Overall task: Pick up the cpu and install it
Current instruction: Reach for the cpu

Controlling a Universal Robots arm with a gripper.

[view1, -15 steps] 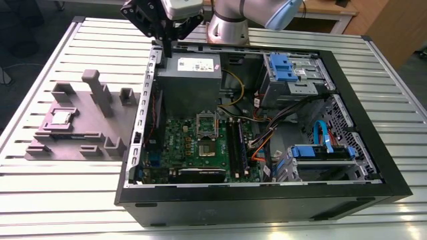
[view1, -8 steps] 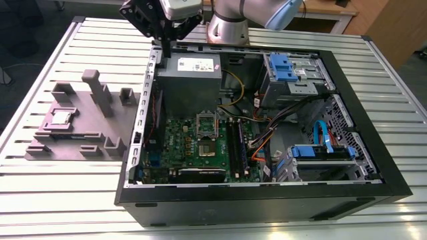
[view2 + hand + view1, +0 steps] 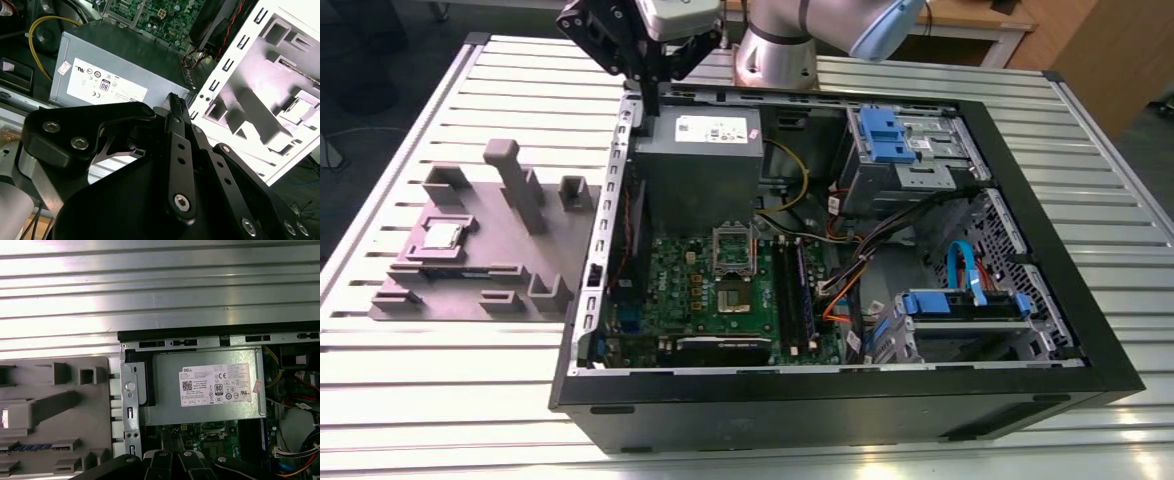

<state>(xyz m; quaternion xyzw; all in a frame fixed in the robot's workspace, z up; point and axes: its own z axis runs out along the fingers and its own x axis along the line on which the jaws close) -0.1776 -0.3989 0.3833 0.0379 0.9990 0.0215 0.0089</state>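
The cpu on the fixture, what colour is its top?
Silver-grey metal; the cpu shows best in the exterior view.

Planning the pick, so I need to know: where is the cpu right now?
In the exterior view, the cpu lies on the grey-purple fixture, to the exterior view's left of the open computer case.

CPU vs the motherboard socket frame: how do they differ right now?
The cpu lies outside the case on the grey fixture; the socket frame sits inside, on the green motherboard. The cpu top is shiny silver; the socket frame surrounds a dark centre. Neither is touched by the gripper.
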